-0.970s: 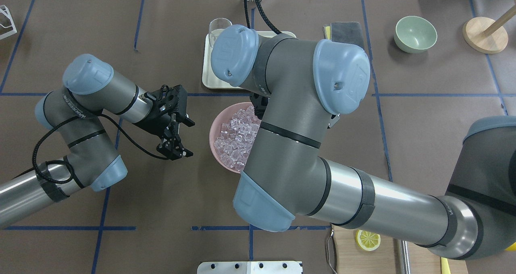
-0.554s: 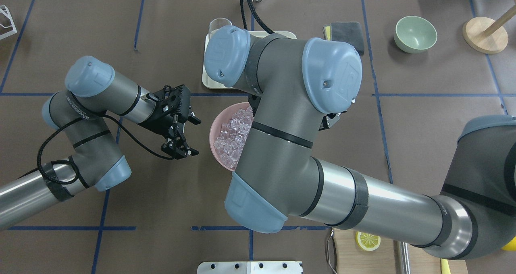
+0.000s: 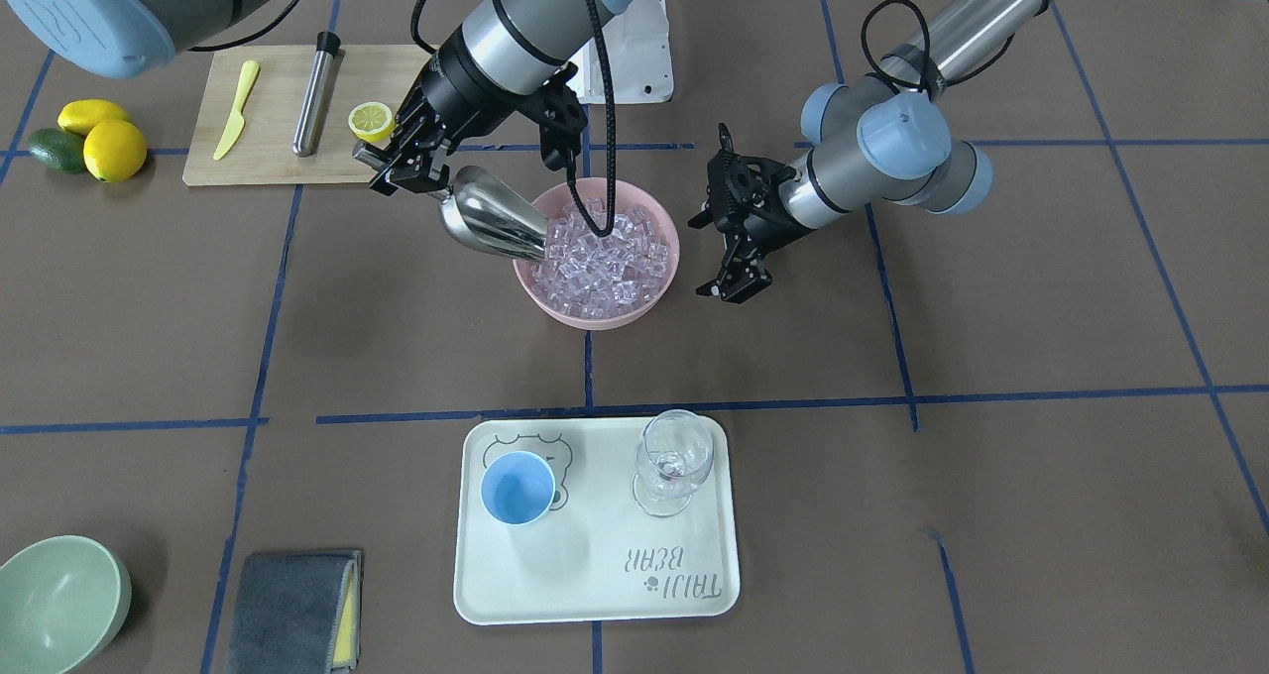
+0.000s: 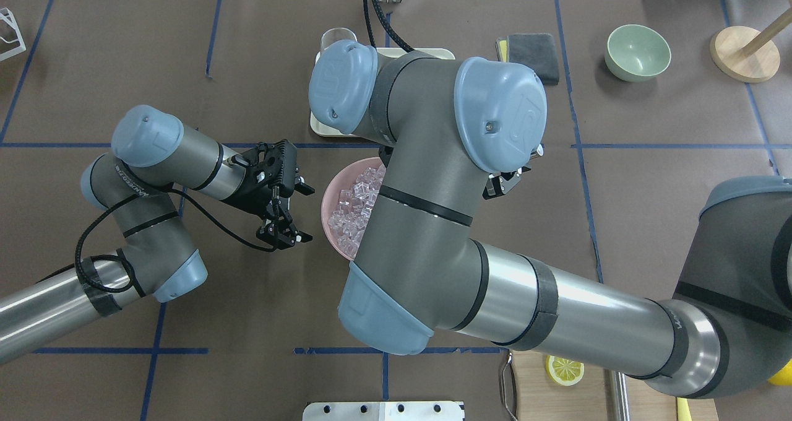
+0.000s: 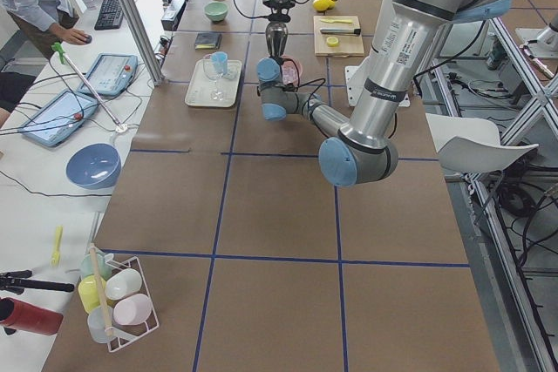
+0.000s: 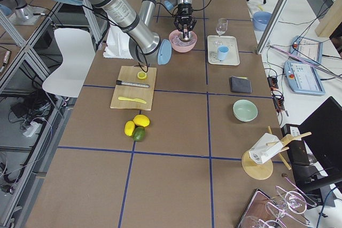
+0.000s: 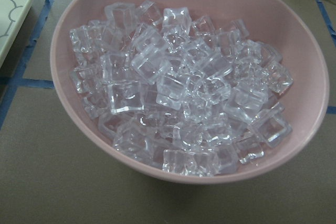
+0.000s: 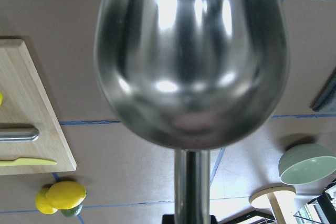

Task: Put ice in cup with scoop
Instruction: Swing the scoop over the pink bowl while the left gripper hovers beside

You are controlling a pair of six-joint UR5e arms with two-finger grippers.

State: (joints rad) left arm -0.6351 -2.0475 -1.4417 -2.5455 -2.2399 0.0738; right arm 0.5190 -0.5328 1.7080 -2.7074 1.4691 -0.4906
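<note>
Brown worktop (image 3: 991,307) crossed by blue tape carries a pink bowl (image 3: 595,315) heaped with ice (image 3: 605,258) at the frame's centre. From the upper left, the right gripper (image 3: 402,173) has its fingers clenched on the handle of the scoop (image 3: 491,220), whose mouth hovers clear of the cubes at the bowl's left rim. Just right of the bowl hovers the left gripper (image 3: 706,258), fingers seemingly released, grasping nothing. The cup (image 3: 518,488) stands on a tray (image 3: 595,585) at lower centre.
</note>
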